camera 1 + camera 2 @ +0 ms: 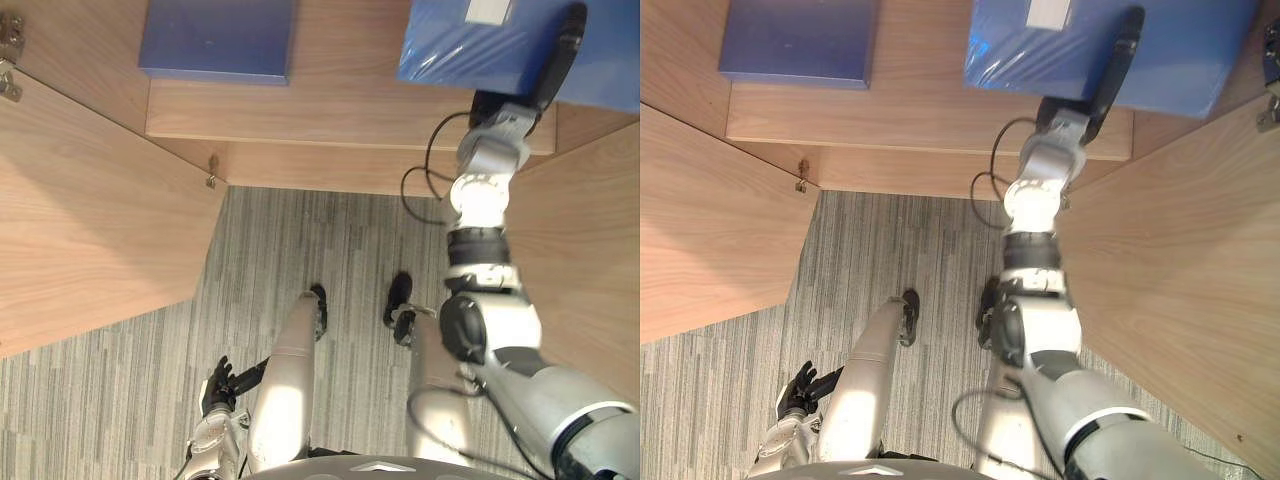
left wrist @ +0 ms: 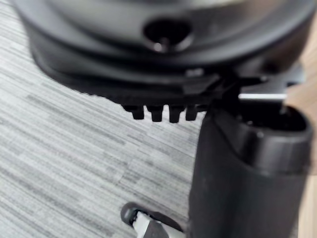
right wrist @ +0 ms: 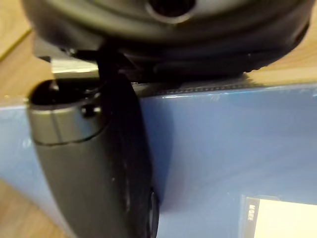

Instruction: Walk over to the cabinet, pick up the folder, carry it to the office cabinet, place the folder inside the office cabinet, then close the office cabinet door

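Note:
My right hand reaches up into the open wooden cabinet and grips a blue folder with a white label. The dark thumb lies pressed across the folder's blue cover; the fingers are hidden beneath it. The folder rests over the right part of the cabinet shelf. My left hand hangs low by my side over the carpet, fingers relaxed and holding nothing.
A second blue folder lies flat on the shelf's left part. The left cabinet door and the right door both stand open, flanking me. Grey striped carpet runs below the cabinet.

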